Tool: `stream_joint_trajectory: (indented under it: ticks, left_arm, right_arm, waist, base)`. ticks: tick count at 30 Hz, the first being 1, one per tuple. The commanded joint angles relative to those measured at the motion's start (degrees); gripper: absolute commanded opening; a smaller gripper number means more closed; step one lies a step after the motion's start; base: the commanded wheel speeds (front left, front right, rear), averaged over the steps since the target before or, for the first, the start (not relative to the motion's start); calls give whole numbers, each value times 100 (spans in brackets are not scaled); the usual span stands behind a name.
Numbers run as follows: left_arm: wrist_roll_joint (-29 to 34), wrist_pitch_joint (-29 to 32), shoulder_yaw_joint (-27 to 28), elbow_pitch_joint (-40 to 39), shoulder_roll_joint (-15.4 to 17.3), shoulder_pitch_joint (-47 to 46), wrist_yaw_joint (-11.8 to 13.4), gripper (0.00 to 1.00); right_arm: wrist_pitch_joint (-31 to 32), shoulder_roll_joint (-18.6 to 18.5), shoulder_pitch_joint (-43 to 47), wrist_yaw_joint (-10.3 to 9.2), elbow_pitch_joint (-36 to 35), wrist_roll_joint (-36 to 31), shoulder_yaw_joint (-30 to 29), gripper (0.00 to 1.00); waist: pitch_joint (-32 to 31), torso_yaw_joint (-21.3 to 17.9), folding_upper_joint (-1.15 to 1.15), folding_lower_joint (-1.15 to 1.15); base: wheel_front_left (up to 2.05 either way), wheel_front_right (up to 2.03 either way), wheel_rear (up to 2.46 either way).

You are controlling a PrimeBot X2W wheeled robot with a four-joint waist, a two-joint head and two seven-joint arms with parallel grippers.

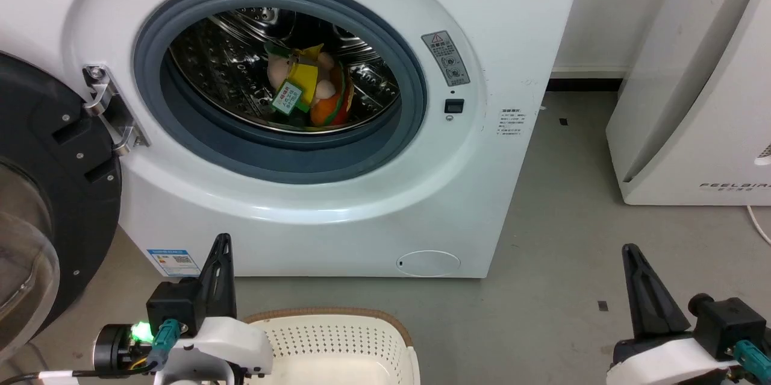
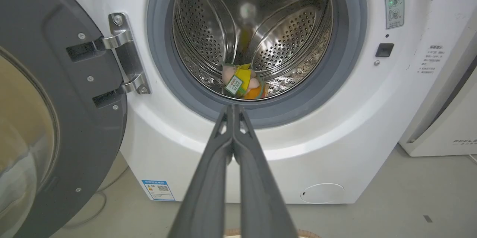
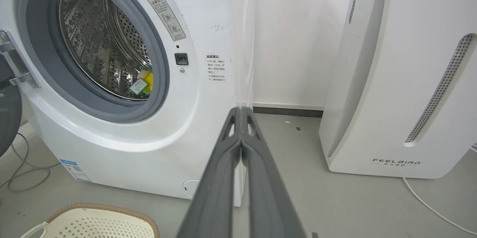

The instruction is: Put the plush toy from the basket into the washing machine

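Small soft plush toy (image 1: 307, 87), a peach-pink figure with yellow and green parts joined to an orange-red hamburger shape: lies inside the large white front-loading washing machine (image 1: 361, 210), on the lower part of the shiny perforated steel drum (image 1: 223, 65), just behind the grey gasket. Its green tag faces outward. The dark round door (image 1: 42, 192) stands open at left.

Left gripper (image 2: 233, 108): fingers pressed together, holding nothing, well short of the opening. Right gripper (image 3: 241, 110): likewise closed and empty, off to the right, well above the floor.

Cream-white perforated plastic basket (image 1: 337, 337) with brown woven-look rim: on the floor at the near edge, between the two arms.

Judgement: transfer looks complete.

Handling: the toy is likely very light, squashy and not fragile, and its fabric should give good friction. If a regrasp were needed, pinching across the peach body or the hamburger bulk looks best. The tag is thin and may slip or tear.
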Motion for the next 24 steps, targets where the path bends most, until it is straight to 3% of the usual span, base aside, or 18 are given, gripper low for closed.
stream_joint_trajectory:
  ticks: [1, 24]
  left_arm:
    - [52, 39, -7, -54, 0, 86, -23, 0]
    - [108, 308, -12, -281, -6, 165, -78, 0]
  right_arm:
    - [39, -1, -108, -3, 10, -44, 17, 0]
    - [310, -2, -163, -4, 15, -192, 103, 0]
  waist:
    - [-3, -1, 0, 0]
    - [-73, -20, 0, 0]
  base:
    - [0, 0, 0]
    - [0, 0, 0]
